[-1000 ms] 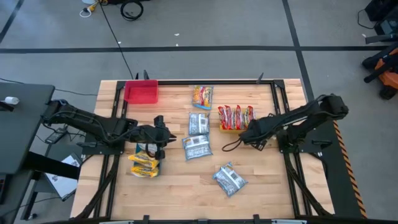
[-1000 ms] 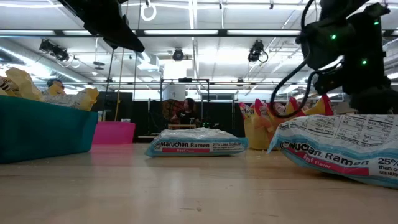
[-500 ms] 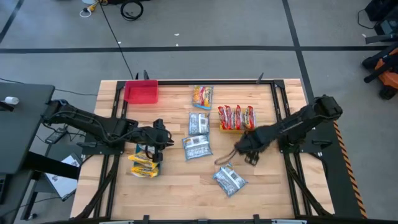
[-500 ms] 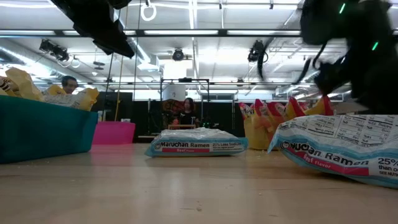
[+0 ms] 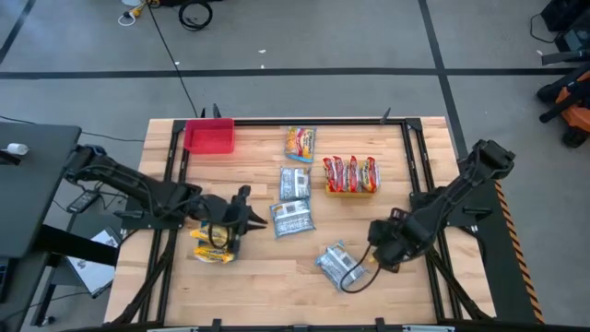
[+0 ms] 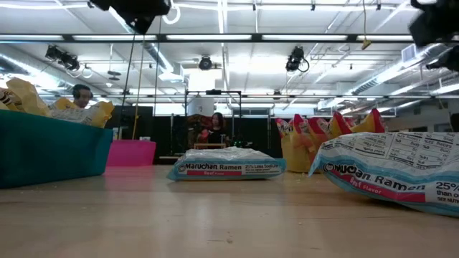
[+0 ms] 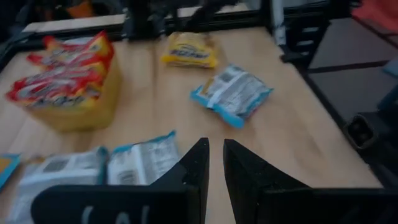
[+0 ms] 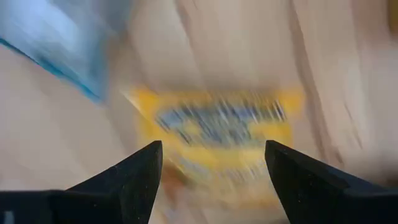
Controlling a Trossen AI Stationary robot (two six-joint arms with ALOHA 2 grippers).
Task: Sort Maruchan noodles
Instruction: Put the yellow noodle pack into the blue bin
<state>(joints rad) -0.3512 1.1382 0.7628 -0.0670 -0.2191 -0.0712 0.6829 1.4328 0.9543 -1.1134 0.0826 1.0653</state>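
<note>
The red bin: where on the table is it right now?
In the high view the red bin sits at the table's far-left corner, empty, left of the lone orange noodle packet and well beyond the left gripper.

Even, bright overhead light is falling on the wooden table [image 5: 277, 267] in the high view, casting only faint, soft shadows beside the packets. In the low view, long ceiling light strips [image 6: 237, 37] are glaring white, and the nearest silver-blue packet [image 6: 391, 172] is looking slightly soft. The right wrist view is smearing heavily with motion blur: a yellow packet [image 8: 217, 134] is showing only as a streaked patch. The left wrist view is appearing mildly soft, with dim, dark corners.
</note>
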